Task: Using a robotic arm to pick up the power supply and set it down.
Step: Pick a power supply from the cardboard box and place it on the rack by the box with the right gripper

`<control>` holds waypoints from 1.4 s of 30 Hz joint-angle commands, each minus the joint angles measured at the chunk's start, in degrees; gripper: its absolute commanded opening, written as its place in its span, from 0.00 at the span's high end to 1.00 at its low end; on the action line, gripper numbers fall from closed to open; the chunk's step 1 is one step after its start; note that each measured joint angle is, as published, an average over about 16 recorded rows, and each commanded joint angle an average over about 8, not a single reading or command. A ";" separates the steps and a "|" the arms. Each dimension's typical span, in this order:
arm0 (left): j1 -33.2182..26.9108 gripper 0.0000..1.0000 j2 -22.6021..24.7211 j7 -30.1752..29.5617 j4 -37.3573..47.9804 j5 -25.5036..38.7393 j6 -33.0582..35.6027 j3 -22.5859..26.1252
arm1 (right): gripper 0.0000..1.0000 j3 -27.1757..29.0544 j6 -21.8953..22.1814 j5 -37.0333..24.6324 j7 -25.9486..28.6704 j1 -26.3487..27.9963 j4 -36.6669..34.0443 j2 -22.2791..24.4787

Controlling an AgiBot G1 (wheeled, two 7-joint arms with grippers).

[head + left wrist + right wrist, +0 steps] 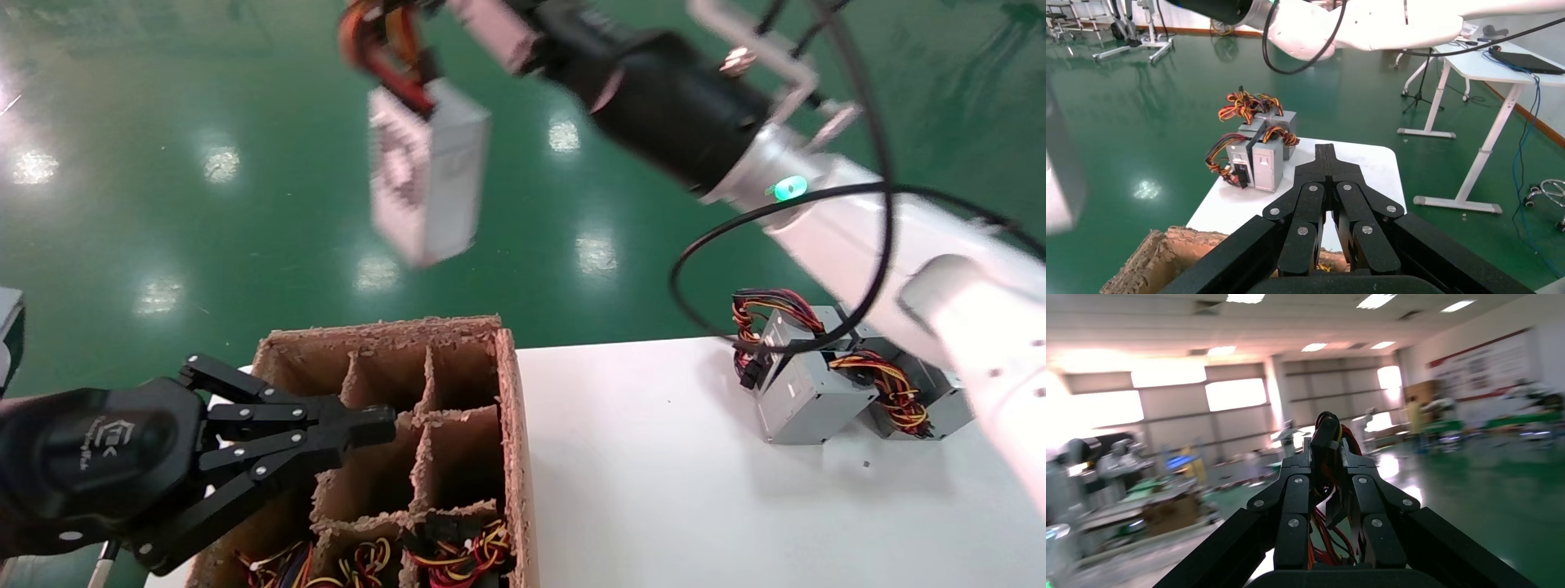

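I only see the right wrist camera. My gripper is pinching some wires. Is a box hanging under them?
Observer: Yes. The power supply dangles from the right gripper, high above the green floor.
Operator: Where's my other gripper?
Observer: The left gripper is shut and empty, over the cardboard box.
Operator: Any more boxes like mine?
Observer: Other power supplies stand together on the white table.

Silver-grey power supply [429, 175], seemingly honeycomb-patterned; red-orange wires [384, 49]; green floor [163, 98].

head: high, down on white table [654, 457] | wrists: along own jaws (left shares table [1364, 165])
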 commanded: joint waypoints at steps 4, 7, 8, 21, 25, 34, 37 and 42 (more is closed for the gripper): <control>0.00 1.00 0.00 0.00 0.00 0.00 0.00 0.00 | 1.00 0.86 1.39 0.76 -2.10 0.89 -1.70 2.96; 0.00 1.00 0.00 0.00 0.00 0.00 0.00 0.00 | 1.00 1.11 2.63 0.89 -3.39 0.68 -1.55 5.50; 0.00 1.00 0.00 0.00 0.00 0.00 0.00 0.00 | 1.00 1.18 2.99 0.94 -3.73 0.50 -1.32 6.41; 0.00 1.00 0.00 0.00 0.00 0.00 0.00 0.00 | 1.00 1.84 -0.04 1.62 -4.03 -4.88 11.18 23.39; 0.00 1.00 0.00 0.00 0.00 0.00 0.00 0.00 | 1.00 1.51 -0.05 1.50 -3.21 -7.71 16.60 29.95; 0.00 1.00 0.00 0.00 0.00 0.00 0.00 0.00 | 1.00 0.65 6.56 3.10 -1.18 -15.27 32.35 45.24; 0.00 1.00 0.00 0.00 0.00 0.00 0.00 0.00 | 1.00 0.37 10.33 4.57 -0.90 -18.00 37.84 50.30; 0.00 1.00 0.00 0.00 0.00 0.00 0.00 0.00 | 1.00 -0.09 17.53 7.95 -1.33 -22.02 45.69 58.28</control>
